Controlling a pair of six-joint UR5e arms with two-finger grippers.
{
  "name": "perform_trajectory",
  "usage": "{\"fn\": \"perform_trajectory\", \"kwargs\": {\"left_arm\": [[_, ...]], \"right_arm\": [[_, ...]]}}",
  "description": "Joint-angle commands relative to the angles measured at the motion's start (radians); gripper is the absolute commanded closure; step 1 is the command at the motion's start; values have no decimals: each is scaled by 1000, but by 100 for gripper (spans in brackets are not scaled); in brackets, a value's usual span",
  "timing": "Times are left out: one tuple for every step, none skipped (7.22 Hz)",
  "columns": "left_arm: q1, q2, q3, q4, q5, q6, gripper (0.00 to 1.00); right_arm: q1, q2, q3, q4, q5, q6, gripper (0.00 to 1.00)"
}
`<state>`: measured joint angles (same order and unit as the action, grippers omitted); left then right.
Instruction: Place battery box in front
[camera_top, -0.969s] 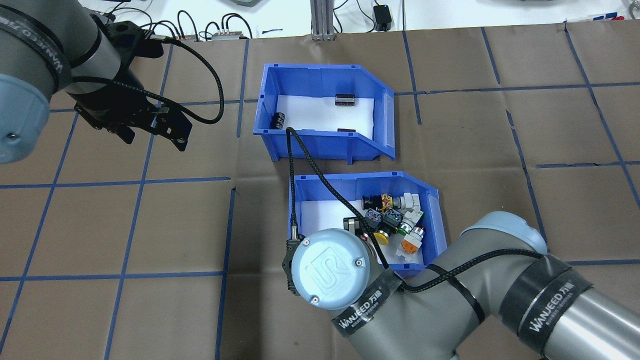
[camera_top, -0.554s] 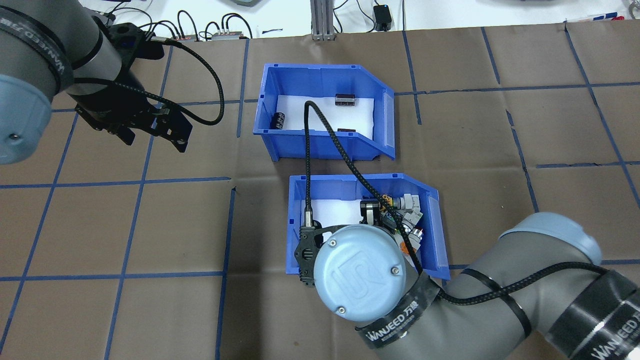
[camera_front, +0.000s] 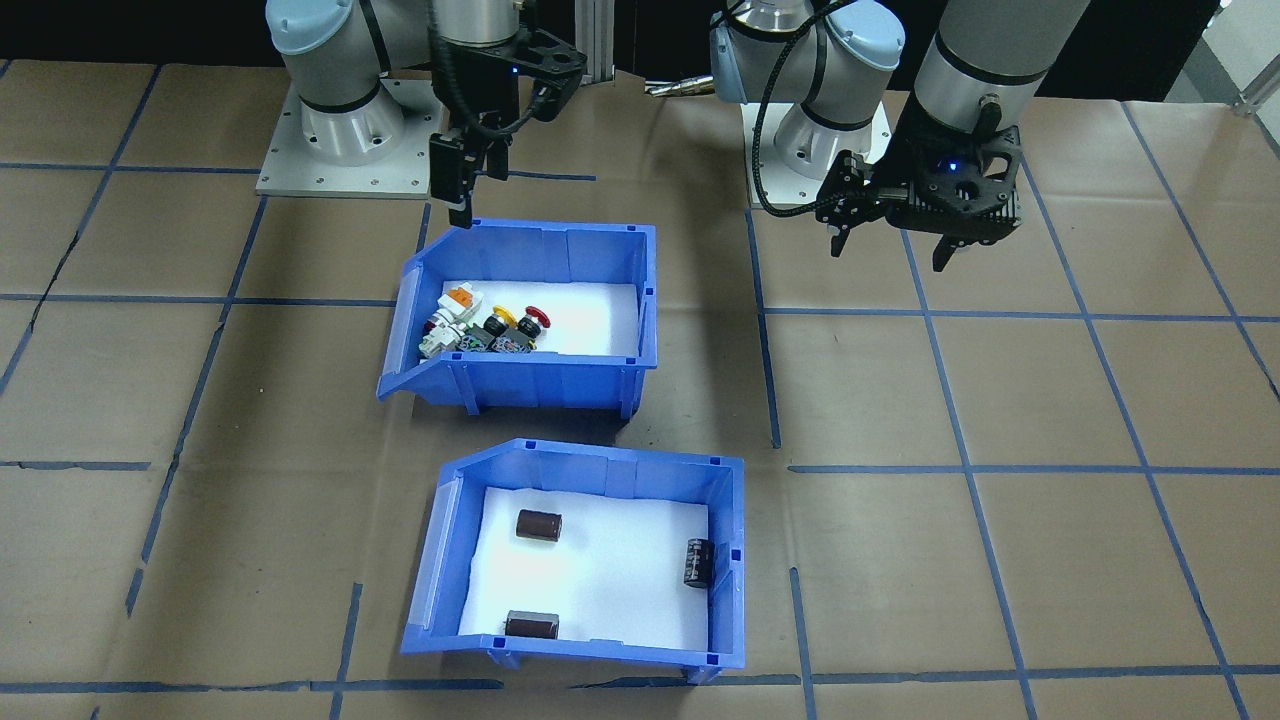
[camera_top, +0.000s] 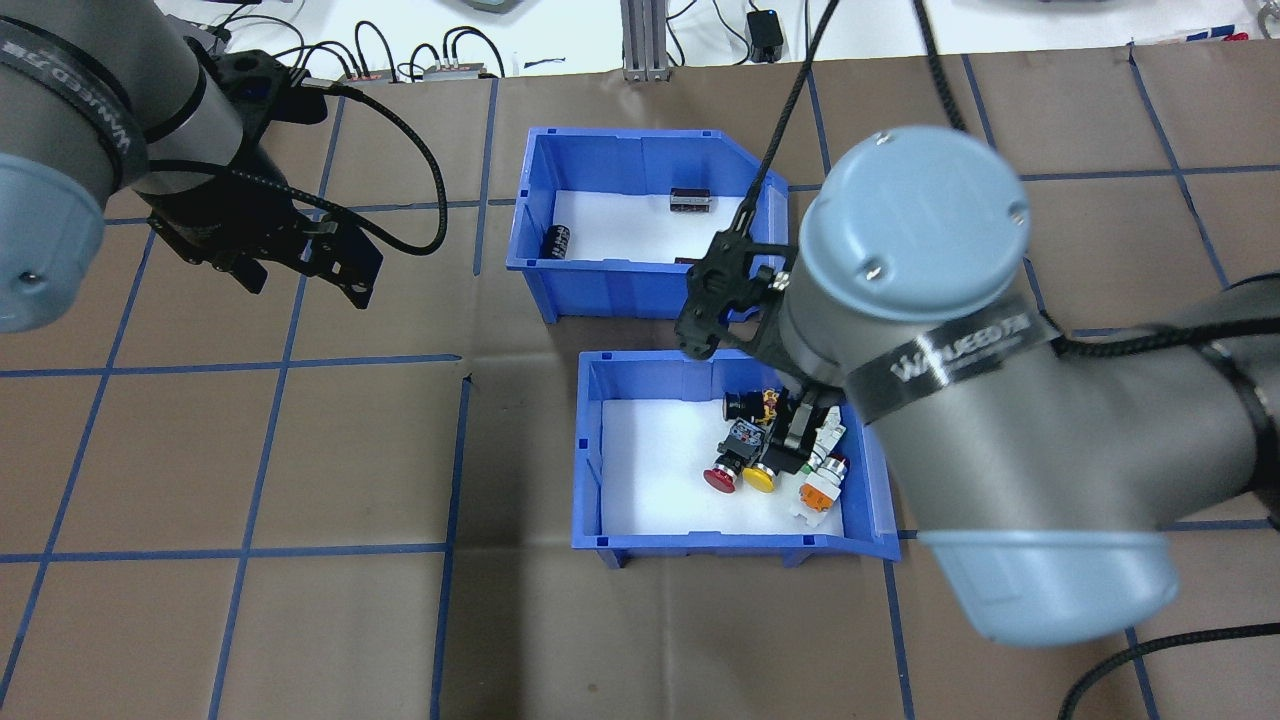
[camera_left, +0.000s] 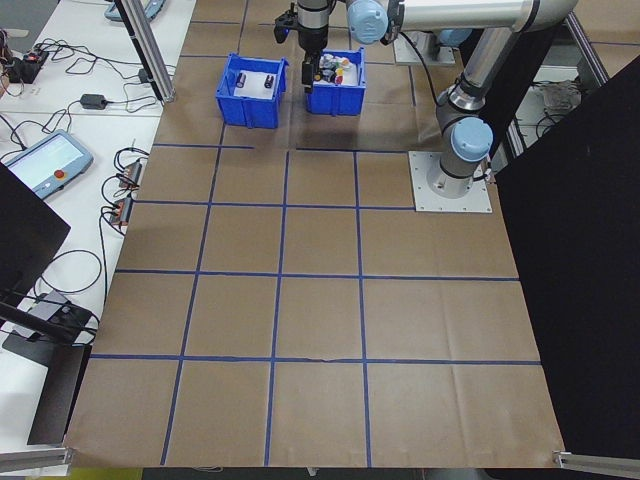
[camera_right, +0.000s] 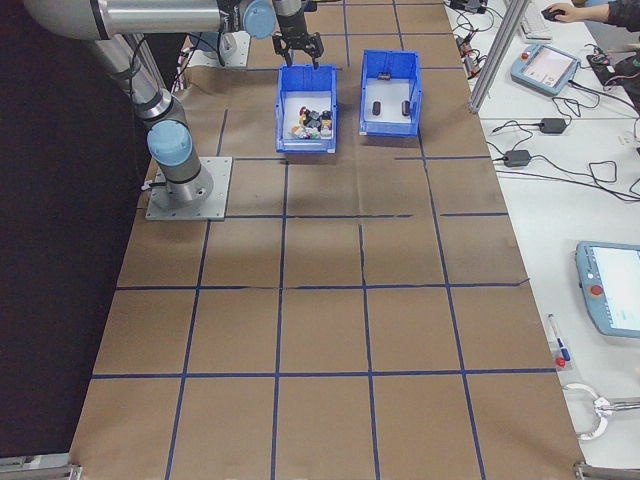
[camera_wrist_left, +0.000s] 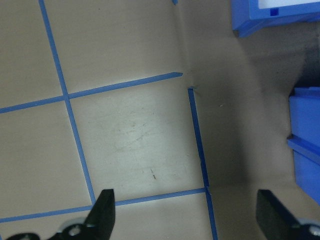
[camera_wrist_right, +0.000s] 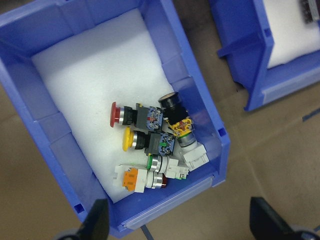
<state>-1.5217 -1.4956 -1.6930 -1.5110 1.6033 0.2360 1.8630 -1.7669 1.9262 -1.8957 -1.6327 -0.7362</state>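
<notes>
Since earlier, right end effector (camera_wrist_right: 175, 222) has been raised above switch bin (camera_top: 590, 450), fingers apart. Left end effector (camera_wrist_left: 192, 215) is held apart. Battery box (camera_top: 530, 200) sits untouched.

Overhead view: the right arm's wrist housing covers the sloped end of the battery box (camera_top: 640, 215) and the right side of the switch bin (camera_top: 735, 530); one dark cylinder (camera_top: 692, 262) shows only as a sliver at the box's near wall. The right gripper's black body and a finger stick out past that housing's left edge.

Left wrist view: both bins are cut off at the frame's right edge, and only the two fingertips (camera_wrist_left: 106, 212) show.

Side views: bins' contents too small to identify. A person's hand (camera_right: 560, 12) is cut off at the top edge.
</notes>
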Motion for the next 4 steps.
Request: {"fn": "perform_trajectory", "kwargs": {"left_arm": [[0, 0, 3, 0, 1, 0, 0], [0, 0, 3, 0, 0, 0, 0], [0, 0, 3, 0, -2, 0, 0], [2, 0, 3, 0, -2, 0, 0]], "right_arm": [[-180, 15, -55, 46, 138, 209, 0], [-229, 26, -96, 84, 142, 286, 0], [-252, 62, -151, 102, 129, 303, 0], [-255, 114, -223, 150, 128, 380, 0]]}}
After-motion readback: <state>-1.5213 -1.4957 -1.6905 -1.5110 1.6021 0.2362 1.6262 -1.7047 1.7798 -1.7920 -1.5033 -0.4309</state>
